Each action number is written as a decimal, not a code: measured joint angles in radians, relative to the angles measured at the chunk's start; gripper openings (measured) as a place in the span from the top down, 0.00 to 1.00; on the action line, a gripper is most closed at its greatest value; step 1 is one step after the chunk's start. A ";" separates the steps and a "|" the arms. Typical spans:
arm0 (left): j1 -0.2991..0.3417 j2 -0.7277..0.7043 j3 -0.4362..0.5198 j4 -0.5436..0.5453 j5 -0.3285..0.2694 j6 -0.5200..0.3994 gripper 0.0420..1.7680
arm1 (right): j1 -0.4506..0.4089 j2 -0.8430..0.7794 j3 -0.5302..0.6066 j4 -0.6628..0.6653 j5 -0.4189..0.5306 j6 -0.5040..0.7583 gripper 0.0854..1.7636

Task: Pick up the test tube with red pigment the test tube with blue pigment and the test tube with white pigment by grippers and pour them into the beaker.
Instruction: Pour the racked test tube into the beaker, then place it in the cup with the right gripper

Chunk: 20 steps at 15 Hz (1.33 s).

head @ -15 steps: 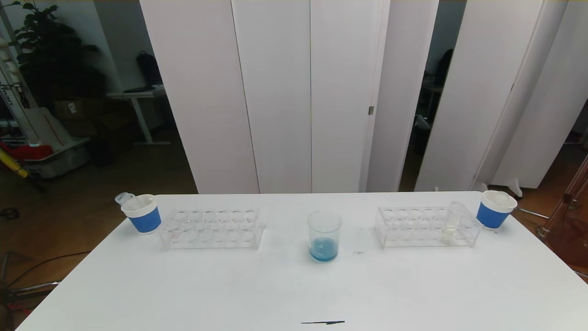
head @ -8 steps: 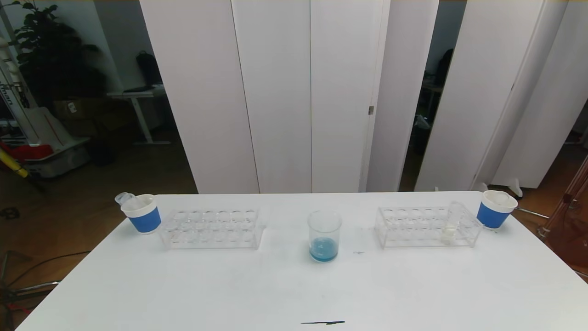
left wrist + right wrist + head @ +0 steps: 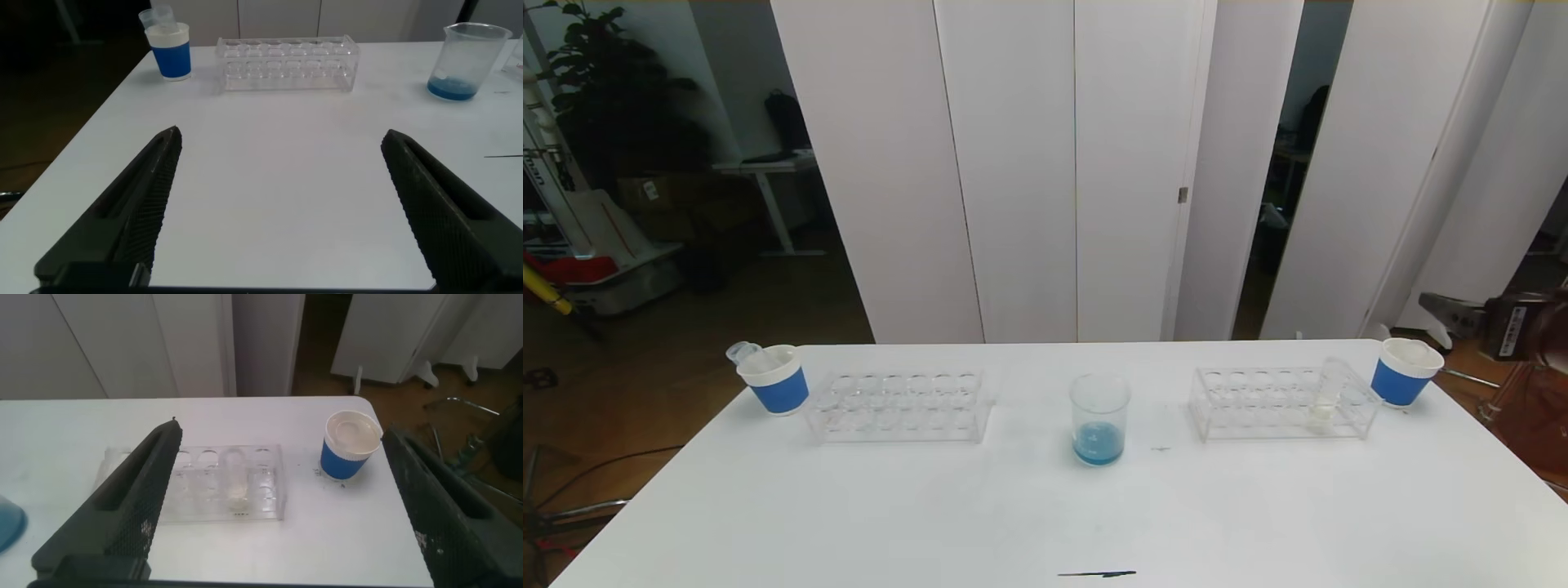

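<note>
Far right of head frame: right gripper [image 3: 1441, 309] entering, jaws spread, above cup [image 3: 1403, 371]. White tube [image 3: 1327, 396] leaning in right rack [image 3: 1282, 402]; beaker [image 3: 1099, 419] mid-table, blue inside. Risk: clipping rack, tipping slanted tube, slipping on smooth glass; left gripper [image 3: 278, 204] spread, idle.

White folding partitions [image 3: 1045, 163] behind white table [image 3: 931, 506]; dark wood floor [image 3: 727, 327]; potted plant [image 3: 613, 90] far left.

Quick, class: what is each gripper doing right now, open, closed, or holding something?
Left gripper: open, holding nothing, low over the table.
Right gripper: open, holding nothing, off to the right of the rack with the test tube with white pigment.
</note>
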State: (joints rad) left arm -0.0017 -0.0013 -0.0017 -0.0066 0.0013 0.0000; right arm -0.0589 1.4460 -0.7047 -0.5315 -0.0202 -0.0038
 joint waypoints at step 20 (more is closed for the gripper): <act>0.000 0.000 0.000 0.000 0.000 0.000 0.01 | 0.022 0.505 0.153 -0.512 0.000 -0.013 0.01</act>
State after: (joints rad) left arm -0.0017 -0.0013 -0.0017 -0.0066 0.0013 0.0000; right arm -0.0370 1.9509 -0.5517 -1.0438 -0.0206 -0.0172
